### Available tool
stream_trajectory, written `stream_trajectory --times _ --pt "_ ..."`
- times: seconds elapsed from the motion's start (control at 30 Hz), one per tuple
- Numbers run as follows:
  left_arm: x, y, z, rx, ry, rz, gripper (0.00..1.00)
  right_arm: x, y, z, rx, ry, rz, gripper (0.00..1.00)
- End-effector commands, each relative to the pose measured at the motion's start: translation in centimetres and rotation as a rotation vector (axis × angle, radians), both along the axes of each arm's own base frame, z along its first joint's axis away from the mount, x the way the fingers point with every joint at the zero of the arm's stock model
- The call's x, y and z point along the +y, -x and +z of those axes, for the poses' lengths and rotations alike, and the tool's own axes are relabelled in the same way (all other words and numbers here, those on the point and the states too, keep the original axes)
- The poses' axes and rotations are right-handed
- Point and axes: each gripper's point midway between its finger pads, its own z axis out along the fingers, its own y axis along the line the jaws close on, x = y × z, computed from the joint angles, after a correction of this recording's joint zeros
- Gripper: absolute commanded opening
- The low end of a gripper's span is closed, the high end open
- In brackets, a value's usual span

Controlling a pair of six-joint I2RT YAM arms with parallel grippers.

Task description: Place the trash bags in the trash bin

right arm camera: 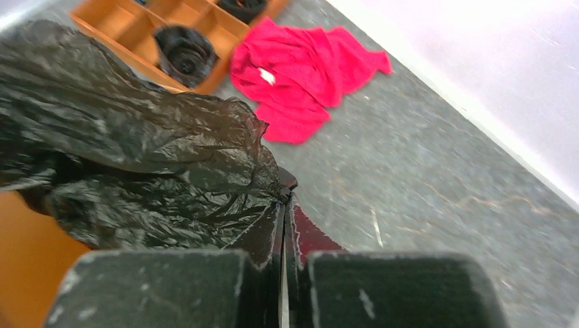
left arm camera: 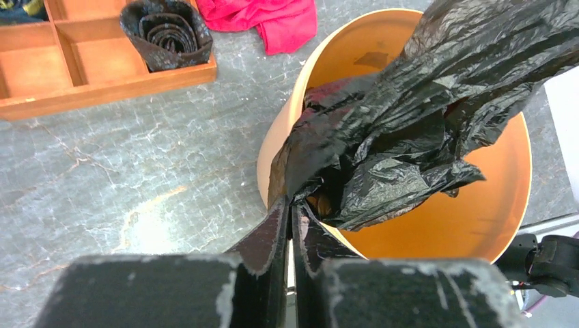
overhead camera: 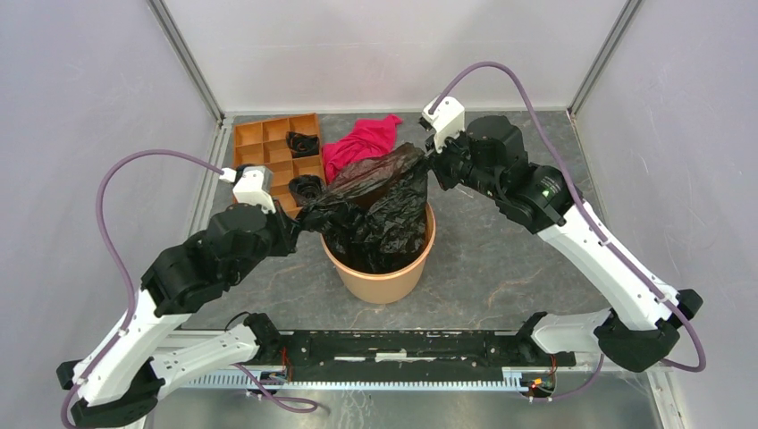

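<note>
A big glossy black trash bag (overhead camera: 380,201) hangs spread over the round orange-brown trash bin (overhead camera: 393,277), its lower part inside the bin. My left gripper (overhead camera: 299,219) is shut on the bag's left edge, over the bin's left rim (left arm camera: 290,205). My right gripper (overhead camera: 429,152) is shut on the bag's right upper corner (right arm camera: 287,198), above and behind the bin. The bag (left arm camera: 410,116) fills much of the bin's mouth (left arm camera: 478,205). Two rolled black bags (overhead camera: 304,143) (overhead camera: 307,188) lie in the tray.
A flat orange tray (overhead camera: 259,143) with square compartments stands at the back left. A red-pink cloth (overhead camera: 362,143) lies behind the bin, next to the tray. Grey walls enclose the table on three sides.
</note>
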Motion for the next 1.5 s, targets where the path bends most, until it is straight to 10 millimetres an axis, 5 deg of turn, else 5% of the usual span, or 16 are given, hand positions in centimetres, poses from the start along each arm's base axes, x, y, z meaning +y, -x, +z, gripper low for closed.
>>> stream_trajectory --times 0.0,0.2,0.3,0.43,0.6,0.77,1.03,1.33,1.47 --pt "1.0 0.1 2.6 -0.089 -0.043 -0.045 0.08 -4.3 -1.5 0.0 -0.08 0.172 -0.156 0.0" --pt "1.3 0.6 2.2 -0.062 -0.083 -0.066 0.03 -8.5 -4.2 -2.5 -0.065 0.379 -0.438 0.1" --pt "0.7 0.8 2.0 -0.055 -0.071 -0.097 0.02 -9.4 -4.4 -2.8 -0.046 0.372 -0.527 0.31" --pt "0.0 1.0 2.5 -0.067 -0.037 -0.128 0.02 -8.3 -2.6 -1.6 0.03 0.207 -0.481 0.66" --pt "-0.8 1.4 3.3 -0.093 0.0 -0.182 0.02 -8.4 1.1 -1.1 0.084 0.056 -0.39 0.86" --pt "-1.6 1.8 3.4 -0.111 0.011 -0.245 0.02 -7.9 4.3 0.4 0.134 -0.133 -0.313 0.9" --pt "-1.8 1.9 3.0 -0.109 -0.001 -0.263 0.02 2.6 12.0 2.1 0.422 -0.737 0.258 0.93" --pt "-1.8 2.2 3.4 -0.122 0.04 -0.267 0.02 5.8 11.2 -1.8 0.453 -0.646 0.137 0.85" --pt "-1.9 2.2 3.3 -0.118 0.036 -0.272 0.02 7.4 10.9 -2.8 0.449 -0.581 0.106 0.74"
